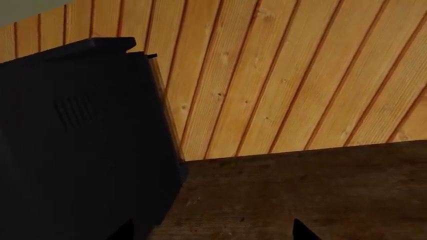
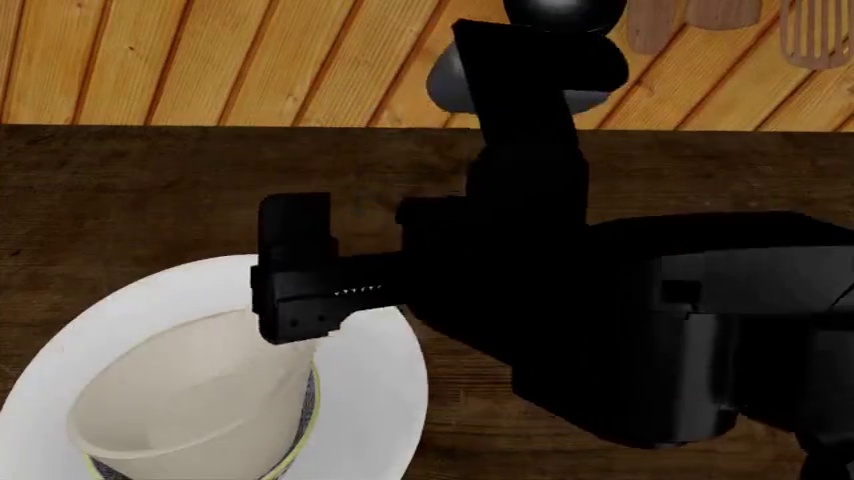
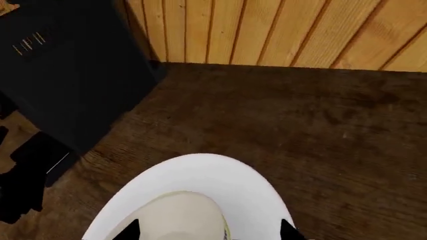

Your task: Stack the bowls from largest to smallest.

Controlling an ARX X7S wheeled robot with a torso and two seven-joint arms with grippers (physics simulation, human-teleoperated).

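Cream bowl (image 2: 187,395) sits inside the big white bowl (image 2: 387,400) w/ the small blue one's rim (image 2: 310,405) peeking beside it. Our right gripper (image 3: 210,231) hangs over them, tips apart; left we can't tell. Bowls look hard & slippery, so we'd pinch a rim.

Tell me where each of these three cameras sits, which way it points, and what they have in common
Head view: on the robot's head, looking forward and down at the large white bowl with the cream bowl nested in it; the right gripper and dark arm fill the middle.
Left wrist view: near the left gripper, facing the wooden table and plank wall; only fingertips show.
Right wrist view: near the right gripper, over the bowls.
Shared: head and right wrist views both see the bowls.
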